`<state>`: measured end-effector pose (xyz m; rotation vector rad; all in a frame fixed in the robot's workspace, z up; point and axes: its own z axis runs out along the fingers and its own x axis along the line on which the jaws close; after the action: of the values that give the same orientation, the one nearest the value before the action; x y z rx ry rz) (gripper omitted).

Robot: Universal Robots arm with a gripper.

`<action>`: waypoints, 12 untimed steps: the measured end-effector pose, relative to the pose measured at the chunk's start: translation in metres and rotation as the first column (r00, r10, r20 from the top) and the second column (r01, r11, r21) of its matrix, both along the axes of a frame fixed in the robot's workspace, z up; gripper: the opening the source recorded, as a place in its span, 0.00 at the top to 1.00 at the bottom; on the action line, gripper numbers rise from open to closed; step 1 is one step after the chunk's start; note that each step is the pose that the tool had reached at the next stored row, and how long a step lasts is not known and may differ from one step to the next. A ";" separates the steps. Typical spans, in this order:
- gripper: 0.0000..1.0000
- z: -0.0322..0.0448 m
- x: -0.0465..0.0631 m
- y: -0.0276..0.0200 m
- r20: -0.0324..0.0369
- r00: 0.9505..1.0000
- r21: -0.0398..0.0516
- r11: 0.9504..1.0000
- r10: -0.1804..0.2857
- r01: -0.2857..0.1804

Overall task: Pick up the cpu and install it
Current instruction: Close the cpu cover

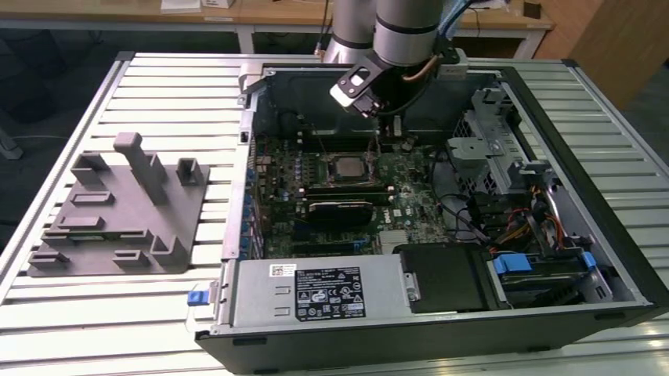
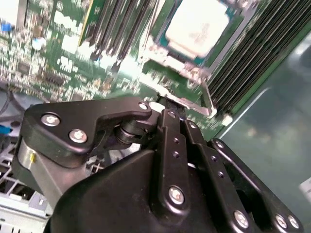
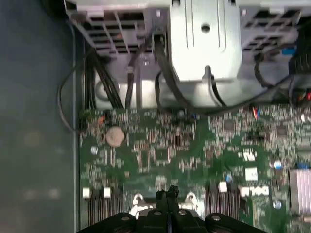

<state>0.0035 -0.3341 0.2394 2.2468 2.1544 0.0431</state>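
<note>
Hovering low inside, gripper [image 2: 164, 103] pressed together, pinching nothing. Just past the tips, spotting the cpu [image 2: 197, 24] lying flat in its socket on the motherboard [image 1: 413, 176]. Looks seated already, hence the empty gripper. Further out: open computer case [image 1: 418, 345] lying on the slatted bench [image 1: 168, 78], grey fixture [image 1: 115, 211] alongside, wooden desks [image 1: 272, 12] behind.

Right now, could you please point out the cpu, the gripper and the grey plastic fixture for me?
cpu [image 2: 197, 24]: second wrist view, middle of its pale metal top.
gripper [image 3: 167, 193]: first wrist view, where its fingertips meet.
grey plastic fixture [image 1: 115, 215]: exterior view, on its flat base.
</note>
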 end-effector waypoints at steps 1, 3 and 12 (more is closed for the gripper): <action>0.89 0.0000 -0.004 0.0000 0.000 1.000 0.000 1.000 0.000 0.000; 0.89 0.0000 -0.012 0.0000 0.001 1.000 0.000 1.000 0.000 0.000; 0.89 -0.0002 -0.039 0.0001 0.003 1.000 0.000 1.000 -0.001 0.001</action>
<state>-0.0360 -0.3340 0.2392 2.2463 2.1517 0.0466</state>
